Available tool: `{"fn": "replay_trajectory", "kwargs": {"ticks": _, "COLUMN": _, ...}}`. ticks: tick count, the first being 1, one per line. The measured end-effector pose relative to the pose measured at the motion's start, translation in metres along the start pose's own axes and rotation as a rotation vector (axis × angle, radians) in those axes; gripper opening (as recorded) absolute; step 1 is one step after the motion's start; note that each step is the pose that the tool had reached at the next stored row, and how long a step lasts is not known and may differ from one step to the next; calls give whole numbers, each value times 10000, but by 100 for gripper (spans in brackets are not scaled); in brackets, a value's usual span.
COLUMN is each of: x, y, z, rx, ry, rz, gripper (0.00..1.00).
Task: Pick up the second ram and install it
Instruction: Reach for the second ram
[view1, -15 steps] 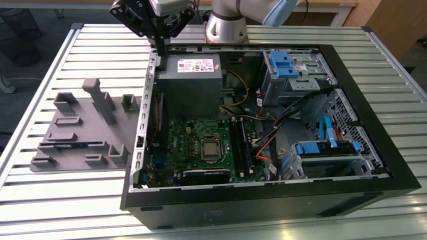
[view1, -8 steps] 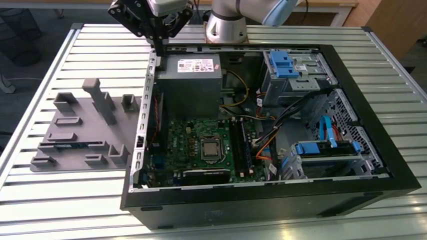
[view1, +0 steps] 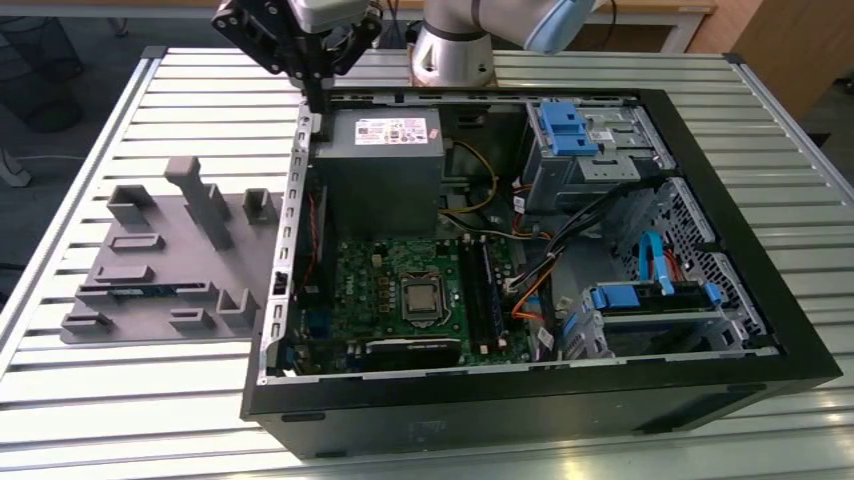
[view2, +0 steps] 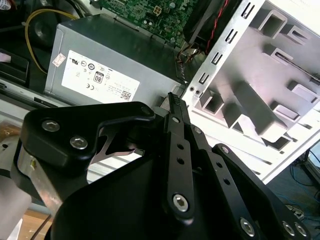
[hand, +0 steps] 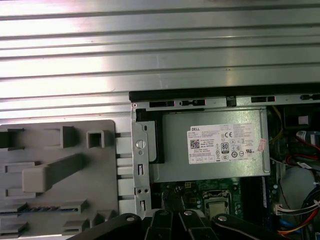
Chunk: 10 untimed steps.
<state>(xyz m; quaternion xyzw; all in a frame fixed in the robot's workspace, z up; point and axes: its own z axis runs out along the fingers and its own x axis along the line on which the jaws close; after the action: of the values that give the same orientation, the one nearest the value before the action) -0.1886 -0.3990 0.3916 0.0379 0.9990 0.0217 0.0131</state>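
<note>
On the slatted worktop (view1: 160, 90) the open case (view1: 534, 415) lies on its side, and just beside it, to the exterior view's left, sits the grey tray (view1: 147, 250). We judge the task barely begun. The ram (view1: 147, 290) stands on edge in a long slot of the tray, and in the first wrist view it shows as a thin blue-green strip (hand: 35, 210). Nothing is touching it, so the pick-up and the install are both left to do. The pincer (view1: 318, 98) hovers over the far corner of the case, above the metal wall by the power supply (view1: 380, 170), well apart from the ram. In the second wrist view its fingertips (view2: 175, 100) look pressed together with nothing between them, so we take it as closed and empty. Inside the case, the power supply fills the far part, and the green motherboard (view1: 387, 270) lies nearer, with its processor (view1: 424, 297) bare. The black slots (view1: 478, 290) run along the side of the motherboard toward the exterior view's right. We cannot tell whether one of them already carries a stick. Blue drive cages (view1: 574, 130) and a bundle of cables (view1: 534, 265) crowd that side. As obstacles we count the case wall (view1: 300, 190) between tray and motherboard, and the cables lying close to the slots.
</note>
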Motion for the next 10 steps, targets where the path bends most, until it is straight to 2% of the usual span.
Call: {"fn": "replay_trajectory", "kwargs": {"ticks": 10, "x": 46, "y": -3, "z": 1, "rx": 0, "ry": 0, "rz": 0, "gripper": 11}}
